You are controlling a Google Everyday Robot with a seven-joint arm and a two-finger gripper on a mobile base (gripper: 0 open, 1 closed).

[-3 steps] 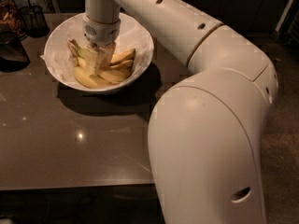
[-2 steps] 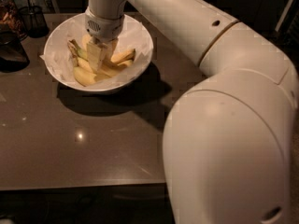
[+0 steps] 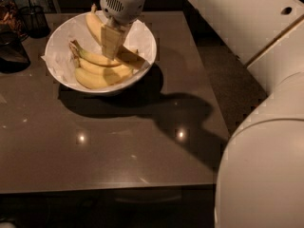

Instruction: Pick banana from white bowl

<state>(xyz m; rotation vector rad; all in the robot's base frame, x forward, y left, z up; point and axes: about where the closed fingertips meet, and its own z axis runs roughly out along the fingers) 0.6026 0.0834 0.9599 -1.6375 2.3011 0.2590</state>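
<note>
My end effector (image 3: 112,44) hangs nose-down over the white bowl (image 3: 56,33), which sits toward 11 o'clock on the dark worktop (image 3: 118,146). Its tip is raised, about over the bowl's centre, well above the heap of bananas (image 3: 97,77) that lie on the crumpled paper lining (image 3: 61,56) from 9 round to 4 o'clock. One banana (image 3: 94,24) leans up toward the 12 o'clock rim, just beside my tip on its 10 o'clock side. I have hold of it, with the end effector closed. I judge this to be the lift step, with no fruit clear of the bowl yet. The next move calls for keeping a firm hold on the one banana and carrying on the lift that leaves its neighbours and the paper in the bowl. A wire-mesh cup (image 3: 34,17) stands apart at the bowl's 10 o'clock.
</note>
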